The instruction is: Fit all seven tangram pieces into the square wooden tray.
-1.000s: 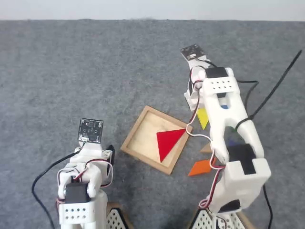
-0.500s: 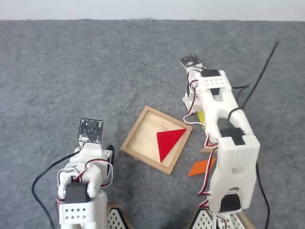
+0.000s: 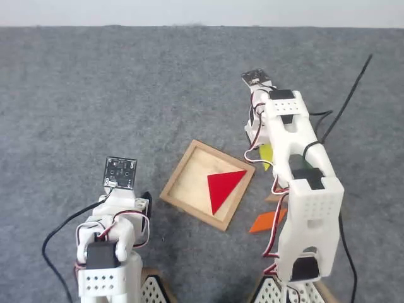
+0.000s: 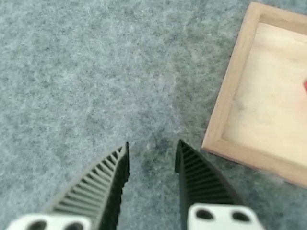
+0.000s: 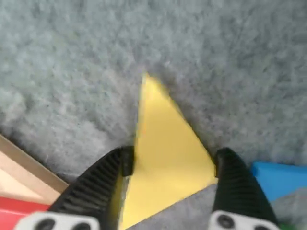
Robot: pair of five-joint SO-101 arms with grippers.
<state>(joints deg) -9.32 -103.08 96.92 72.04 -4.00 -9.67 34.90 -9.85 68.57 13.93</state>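
Grey carpet covers the tabletop, with the tray near its middle and a red triangle lying inside it. The right hand is spread wide, its fingers straddling the yellow triangle on the carpet just beside the tray. A blue piece and an orange piece lie nearby. The left hand hangs parted and empty over carpet beside the tray's edge.
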